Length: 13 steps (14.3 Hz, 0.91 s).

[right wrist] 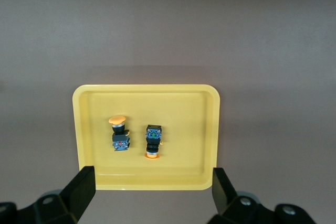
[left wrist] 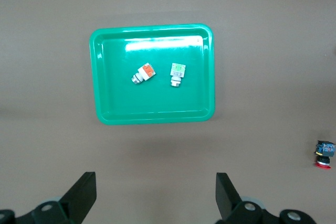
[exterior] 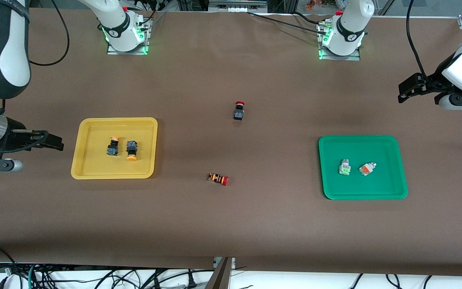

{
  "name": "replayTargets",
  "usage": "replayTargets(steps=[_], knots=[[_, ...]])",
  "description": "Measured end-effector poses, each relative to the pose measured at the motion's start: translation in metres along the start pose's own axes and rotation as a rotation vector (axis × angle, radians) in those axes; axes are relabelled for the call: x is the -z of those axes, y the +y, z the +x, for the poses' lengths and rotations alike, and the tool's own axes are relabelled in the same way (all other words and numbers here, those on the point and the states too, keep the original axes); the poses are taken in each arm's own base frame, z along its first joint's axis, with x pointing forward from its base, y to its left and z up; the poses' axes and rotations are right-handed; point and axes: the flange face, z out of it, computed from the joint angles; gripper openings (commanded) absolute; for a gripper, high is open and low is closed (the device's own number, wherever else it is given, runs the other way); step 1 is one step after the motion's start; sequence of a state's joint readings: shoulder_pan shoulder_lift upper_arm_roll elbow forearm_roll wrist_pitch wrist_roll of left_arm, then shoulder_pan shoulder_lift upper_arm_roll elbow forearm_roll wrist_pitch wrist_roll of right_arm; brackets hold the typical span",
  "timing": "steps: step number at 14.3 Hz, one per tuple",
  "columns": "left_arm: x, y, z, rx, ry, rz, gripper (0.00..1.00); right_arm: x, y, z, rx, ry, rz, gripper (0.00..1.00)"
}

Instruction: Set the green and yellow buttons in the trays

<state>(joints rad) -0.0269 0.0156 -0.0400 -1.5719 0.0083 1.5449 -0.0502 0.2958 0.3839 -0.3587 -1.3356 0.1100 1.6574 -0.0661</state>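
On yellow tray (exterior: 94, 172): two yellow buttons (exterior: 121, 149) | green tray (exterior: 335, 192): two white-bodied buttons (exterior: 355, 168)

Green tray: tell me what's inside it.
The green tray holds two white-bodied buttons lying apart: a green-faced button and an orange-faced button, the latter toward the left arm's end. Nothing covers them; their undersides cannot be seen.

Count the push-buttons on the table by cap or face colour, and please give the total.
Yellow-orange caps: 2, and, in the yellow tray
Green face: 1, in the green tray
Orange face: 1, same tray
Red caps: 2, and, on the table
Total: 6
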Motion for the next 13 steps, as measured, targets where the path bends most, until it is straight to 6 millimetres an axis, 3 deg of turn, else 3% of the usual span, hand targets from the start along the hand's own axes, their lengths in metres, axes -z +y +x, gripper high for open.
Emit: replayTargets(steps=[5,13], knots=[[0.000,-0.001,0.001,0.003,0.000,0.000,1.00,0.019,0.025,-0.026,-0.054,0.033,-0.078,0.98],[0.000,-0.002,0.001,0.003,0.000,0.000,1.00,0.031,0.036,-0.060,-0.059,0.091,-0.088,0.98]])
